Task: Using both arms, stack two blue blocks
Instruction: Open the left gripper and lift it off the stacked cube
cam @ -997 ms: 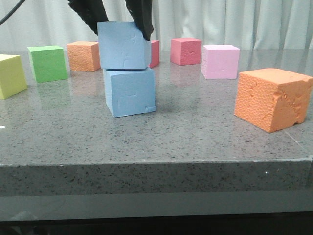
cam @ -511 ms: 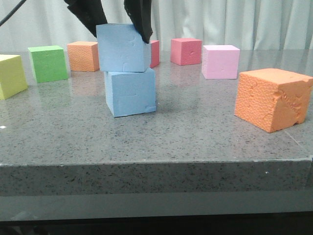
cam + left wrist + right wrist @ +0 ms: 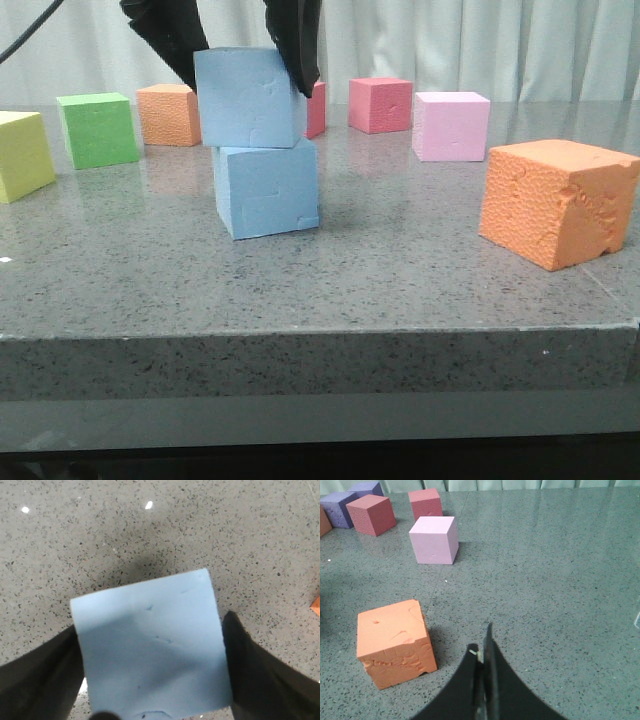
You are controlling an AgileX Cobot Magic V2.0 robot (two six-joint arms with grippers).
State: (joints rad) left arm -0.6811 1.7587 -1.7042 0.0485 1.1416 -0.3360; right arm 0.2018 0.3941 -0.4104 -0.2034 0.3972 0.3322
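Two light blue blocks stand stacked left of the table's middle. The upper blue block (image 3: 250,97) rests on the lower blue block (image 3: 266,190), offset a little to the left. My left gripper (image 3: 250,60) comes down from above with one dark finger against each side of the upper block. In the left wrist view the upper block (image 3: 150,645) fills the space between the two fingers (image 3: 40,675); the lower block is hidden under it. My right gripper (image 3: 482,647) is shut and empty, hovering over bare table next to an orange cube (image 3: 395,642).
A large orange cube (image 3: 555,200) sits at the front right. A pink cube (image 3: 451,125), red cubes (image 3: 380,104), an orange cube (image 3: 171,114), a green cube (image 3: 97,129) and a yellow cube (image 3: 22,155) stand further back and left. A purple cube (image 3: 340,507) shows in the right wrist view.
The upper blue block has sunk slightly onto the lower one and shifted a little left. The left gripper's fingers now stand a little wider apart at its sides.
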